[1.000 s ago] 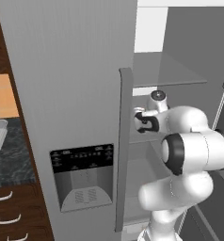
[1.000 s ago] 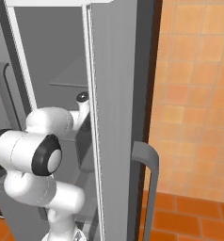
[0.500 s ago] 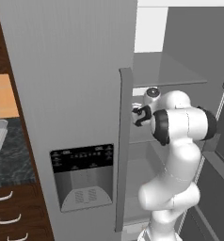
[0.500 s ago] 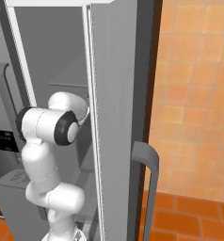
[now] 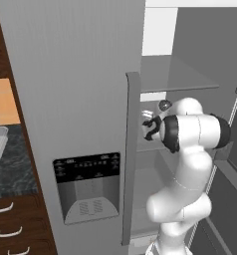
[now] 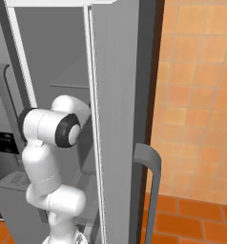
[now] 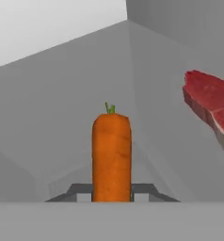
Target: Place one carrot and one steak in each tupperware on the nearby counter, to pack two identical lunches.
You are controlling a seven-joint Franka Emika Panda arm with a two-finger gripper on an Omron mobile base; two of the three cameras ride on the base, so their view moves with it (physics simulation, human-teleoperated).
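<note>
Inside the open fridge, the end effector [image 7: 112, 194] grips a carrot [image 7: 112, 157] that stands straight ahead of it, a steak [image 7: 212, 106] lying off to its right.

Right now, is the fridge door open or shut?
Open: the right fridge door stands swung out, the shelf shows inside, and the arm reaches in.

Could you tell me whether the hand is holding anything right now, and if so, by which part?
It seems to hold the carrot: the hand has its finger tips against both sides of the carrot's lower end, its green-stubbed end pointing away. The steak lies untouched.
</note>
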